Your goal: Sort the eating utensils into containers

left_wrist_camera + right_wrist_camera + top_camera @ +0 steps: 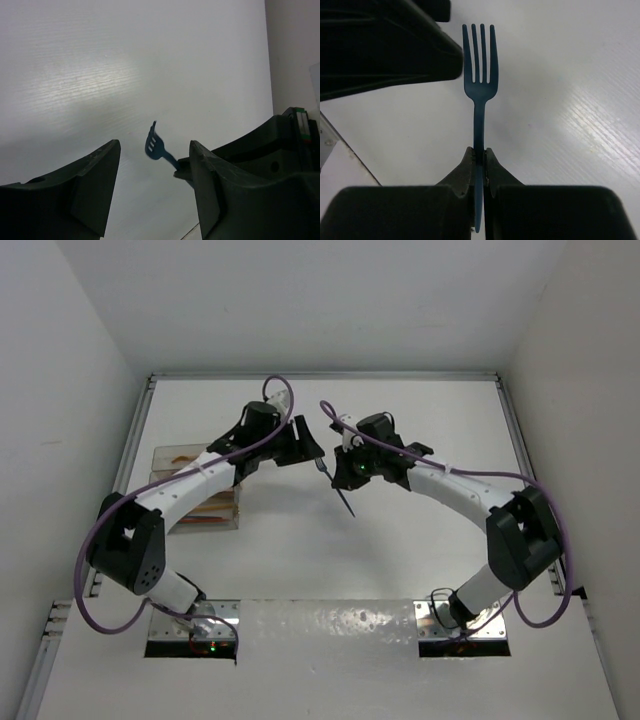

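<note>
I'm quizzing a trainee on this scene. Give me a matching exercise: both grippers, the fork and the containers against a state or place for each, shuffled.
1 left gripper
2 right gripper
3 blue fork
4 containers

a held by its handle
b beneath the left arm
c open, holding nothing
d shut

Pairs: 1-c, 2-d, 3-a, 4-b

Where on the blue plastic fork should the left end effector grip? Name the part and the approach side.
Probably the bare neck of the blue plastic fork, between its tines and the right end effector, which is shut on the mid-handle. That slim, straight stretch is the only free part of the handle ahead of the clamp. Come from the tine end, where the open left end effector faces it.
</note>
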